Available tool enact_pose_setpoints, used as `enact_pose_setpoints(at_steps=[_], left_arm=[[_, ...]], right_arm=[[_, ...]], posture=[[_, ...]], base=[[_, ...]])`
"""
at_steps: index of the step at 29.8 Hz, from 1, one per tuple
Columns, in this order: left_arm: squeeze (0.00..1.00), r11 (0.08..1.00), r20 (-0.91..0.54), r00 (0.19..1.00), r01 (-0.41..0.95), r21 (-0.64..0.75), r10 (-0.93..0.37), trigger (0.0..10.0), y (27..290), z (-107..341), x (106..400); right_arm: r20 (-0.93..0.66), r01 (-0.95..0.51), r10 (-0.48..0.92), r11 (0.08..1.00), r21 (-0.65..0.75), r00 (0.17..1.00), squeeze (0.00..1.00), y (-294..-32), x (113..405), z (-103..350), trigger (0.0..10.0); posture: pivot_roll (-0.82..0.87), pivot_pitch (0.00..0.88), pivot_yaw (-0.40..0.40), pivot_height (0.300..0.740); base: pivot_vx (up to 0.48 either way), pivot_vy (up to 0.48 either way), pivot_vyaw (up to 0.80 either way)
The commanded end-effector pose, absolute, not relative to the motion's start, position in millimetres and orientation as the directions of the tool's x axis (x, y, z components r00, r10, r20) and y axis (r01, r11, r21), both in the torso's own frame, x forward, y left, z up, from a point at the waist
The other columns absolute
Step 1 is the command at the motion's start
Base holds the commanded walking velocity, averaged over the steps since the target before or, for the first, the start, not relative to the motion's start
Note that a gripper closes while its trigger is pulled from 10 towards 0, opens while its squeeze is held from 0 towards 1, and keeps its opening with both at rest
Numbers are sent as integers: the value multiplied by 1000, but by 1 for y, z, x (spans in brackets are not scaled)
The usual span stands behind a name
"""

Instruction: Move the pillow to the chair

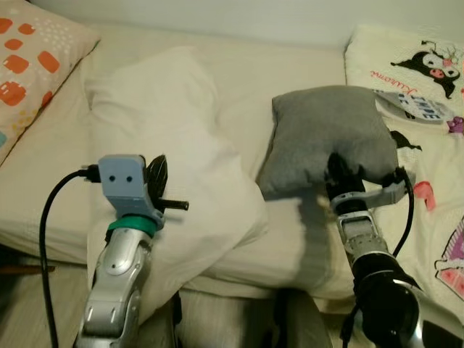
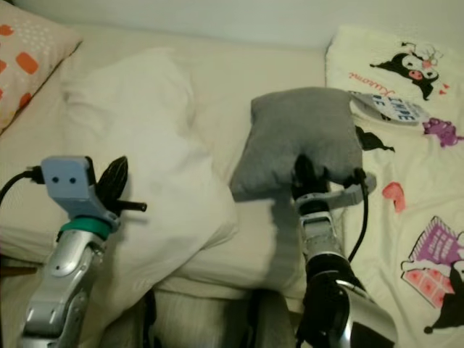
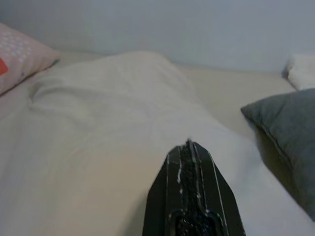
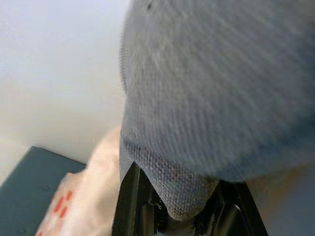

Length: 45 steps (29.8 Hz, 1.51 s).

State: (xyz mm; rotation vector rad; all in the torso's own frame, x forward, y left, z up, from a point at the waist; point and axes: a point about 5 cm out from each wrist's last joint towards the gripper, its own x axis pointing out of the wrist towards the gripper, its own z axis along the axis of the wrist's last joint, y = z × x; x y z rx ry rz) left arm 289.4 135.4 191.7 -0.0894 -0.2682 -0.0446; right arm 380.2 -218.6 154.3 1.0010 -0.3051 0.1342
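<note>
A small grey pillow [image 1: 328, 134] hangs lifted above the cream bed, casting a shadow below it. My right gripper [image 1: 339, 168] is shut on its near lower edge, and the grey fabric [image 4: 206, 98] sits pinched between the black fingers [image 4: 129, 201] in the right wrist view. My left gripper [image 1: 157, 174] hovers over the large white pillow [image 1: 170, 138] at the bed's left side, its fingers [image 3: 193, 196] pressed together and holding nothing. The grey pillow's corner [image 3: 288, 123] appears at the side of the left wrist view.
A cream bed [image 1: 290, 65] spans the view against a pale wall. An orange-patterned pillow [image 1: 29, 58] lies at the far left. A cartoon-printed blanket [image 1: 428, 109] covers the right side. The bed's front edge [image 1: 254, 279] is just before me.
</note>
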Motion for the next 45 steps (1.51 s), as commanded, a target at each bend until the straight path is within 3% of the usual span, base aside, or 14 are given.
enact_pose_setpoints(at_steps=[1, 8, 15, 22, 29, 39, 43, 44, 45], left_arm=[[0, 995, 257, 966, 44, -84, -21, 10000, 137, 187, 291], [0, 991, 253, 966, -17, -136, 51, 10000, 154, 186, 298], [0, 984, 256, 962, -50, -171, 93, 10000, 158, 185, 301], [0, 983, 271, 957, -57, -176, 104, 10000, 159, 187, 305], [0, 980, 293, 946, -90, -177, 140, 10000, 171, 192, 310], [0, 977, 294, 942, -111, -184, 162, 10000, 175, 190, 310], [0, 979, 266, 957, -67, -191, 118, 10000, 170, 186, 313], [0, 979, 259, 961, -48, -196, 98, 10000, 169, 185, 313], [0, 977, 239, 969, -10, -215, 63, 10000, 165, 182, 314]], right_arm=[[380, -318, 6, 558, 766, 925, 0, -218, 384, 171, 0], [550, -516, 159, 623, 589, 820, 0, -198, 386, 223, 0], [657, -639, 230, 594, 489, 717, 0, -189, 383, 267, 0], [761, -780, 327, 518, 351, 560, 0, -165, 371, 321, 0], [818, -905, 438, 364, 219, 374, 0, -121, 337, 360, 0], [843, -949, 468, 281, 140, 263, 0, -107, 314, 389, 0], [833, -925, 459, 349, 149, 308, 0, -117, 312, 394, 0], [806, -896, 461, 405, 181, 371, 0, -122, 318, 388, 1686], [747, -843, 471, 490, 220, 469, 0, -129, 328, 376, 8510]], posture=[[122, 118, 21, 596], [89, 109, 22, 596], [67, 99, 14, 596], [60, 93, 15, 596], [63, 93, 13, 596], [57, 90, 12, 596], [54, 86, 17, 596], [51, 87, 19, 596], [51, 86, 19, 596]], base=[[0, 0, 0], [0, 0, 0], [0, 0, 0], [0, 0, 0], [0, 0, 0], [0, 0, 0], [0, 0, 0], [0, 0, 0], [0, 0, 0]])
